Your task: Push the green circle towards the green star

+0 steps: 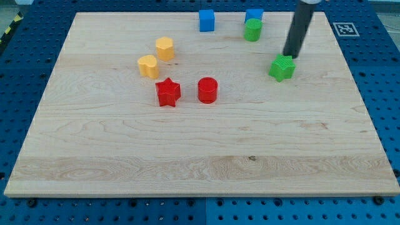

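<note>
- The green circle (pixel 252 29) is seen near the view's top, touching the front of 1 blue block (pixel 254 15); a 2nd blue cube (pixel 207 20) is placed to its left.
- The green star (pixel 282 67) is found lower and to the right, with bare wooden board (pixel 187 162) between them.
- My tip (pixel 290 55) is set just above the star, nothing being held.
- 2 yellow blocks (pixel 164 48) (pixel 148 65), a red star (pixel 167 92) and a red cylinder (pixel 207 90) are grouped well to the left.

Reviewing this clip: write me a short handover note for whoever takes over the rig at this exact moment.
My tip sits just above the green star, at its upper right edge, apparently touching or nearly so.
The green circle stands near the view's top, against a blue block, up and left of the star, with a clear gap between them.
Done: nothing visible. Left: get behind the circle and push it down-right to the star.
</note>
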Available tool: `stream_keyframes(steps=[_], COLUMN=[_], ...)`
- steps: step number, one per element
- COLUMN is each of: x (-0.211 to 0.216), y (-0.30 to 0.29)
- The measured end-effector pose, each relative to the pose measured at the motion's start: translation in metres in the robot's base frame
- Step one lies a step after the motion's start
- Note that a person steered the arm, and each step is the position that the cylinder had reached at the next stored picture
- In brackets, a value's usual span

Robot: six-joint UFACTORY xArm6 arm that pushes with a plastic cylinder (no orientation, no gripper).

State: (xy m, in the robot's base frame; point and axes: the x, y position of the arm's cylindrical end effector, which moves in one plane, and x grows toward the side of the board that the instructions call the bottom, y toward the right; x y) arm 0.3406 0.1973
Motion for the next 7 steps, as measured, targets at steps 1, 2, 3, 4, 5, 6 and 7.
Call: stream_keyframes(steps=[1,2,3,4,5,6,7], x=[0.034,0.050,0.050,0.048,0.029,0.004,-0.046], y=[-0.003,-0.045,-0.070,-0.063,-0.052,-0.024,0.007])
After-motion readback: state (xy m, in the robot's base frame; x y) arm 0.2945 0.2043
